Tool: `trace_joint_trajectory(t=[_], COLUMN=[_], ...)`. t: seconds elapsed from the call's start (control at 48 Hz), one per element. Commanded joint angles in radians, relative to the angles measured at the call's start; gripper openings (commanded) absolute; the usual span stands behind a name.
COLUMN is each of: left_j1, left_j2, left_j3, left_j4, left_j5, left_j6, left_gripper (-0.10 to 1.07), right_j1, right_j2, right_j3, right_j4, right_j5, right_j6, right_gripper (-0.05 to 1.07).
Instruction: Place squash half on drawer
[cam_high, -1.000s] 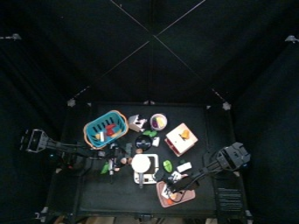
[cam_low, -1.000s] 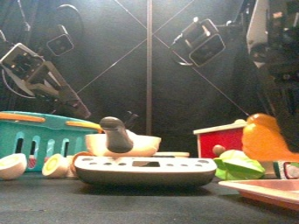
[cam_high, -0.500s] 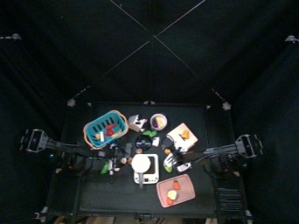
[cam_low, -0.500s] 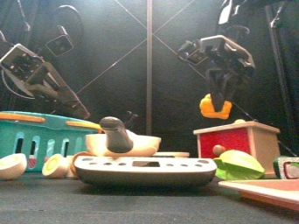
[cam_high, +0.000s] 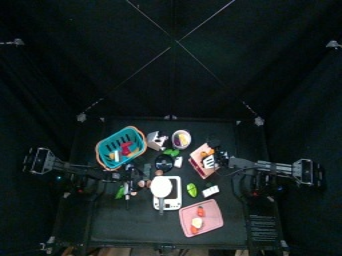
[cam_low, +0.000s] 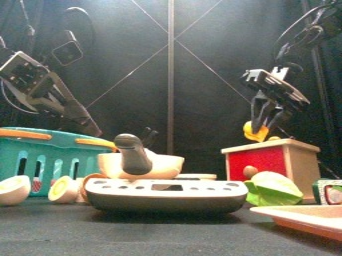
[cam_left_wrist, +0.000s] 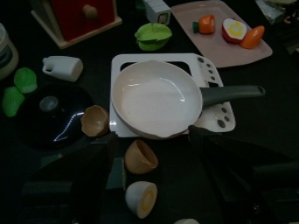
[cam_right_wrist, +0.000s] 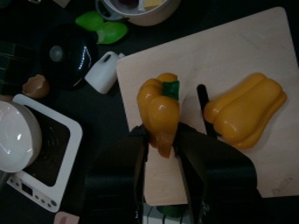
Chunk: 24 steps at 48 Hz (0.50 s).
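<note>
The drawer (cam_low: 271, 160) is a red box with a pale wooden top (cam_right_wrist: 263, 52), standing right of the table's middle (cam_high: 207, 157). My right gripper (cam_right_wrist: 167, 144) is shut on an orange squash half (cam_right_wrist: 160, 112) and holds it just over the wooden top, near its left edge in the front view (cam_low: 254, 131). A second orange squash half (cam_right_wrist: 246, 109) lies on the top beside it. My left arm (cam_high: 54, 165) rests at the table's left side, low beside the pan.
A white pan (cam_left_wrist: 158, 96) sits on a white cooker in front of the drawer. A pink tray (cam_high: 198, 218) with food lies at the front right. A green pepper (cam_low: 274, 188), a teal basket (cam_low: 47, 150) and a black pot lid (cam_left_wrist: 47, 109) stand around.
My right gripper has carried the squash half up from the front right tray, back across the table and down to the drawer's top. The left arm has not moved.
</note>
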Motion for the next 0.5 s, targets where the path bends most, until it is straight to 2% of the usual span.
trace_joint_trajectory(t=[0.0,0.312,0.479], left_j1=[0.0,0.0,0.0], left_j2=[-0.002,-0.002,-0.002], left_j3=[-0.009,-0.006,-0.008], left_j4=[-0.002,0.0,-0.002], left_j5=[-0.003,-0.003,-0.003], left_j6=[0.0,0.002,0.0], left_gripper=[0.98,0.98,0.98], right_j1=[-0.002,-0.003,-0.003], right_j2=[-0.008,-0.005,-0.005], right_j3=[-0.009,0.003,0.009], right_j4=[-0.002,0.003,0.008], right_j5=[-0.005,-0.005,-0.003], right_j6=[0.0,0.002,0.002], right_gripper=[0.64,0.84,0.86])
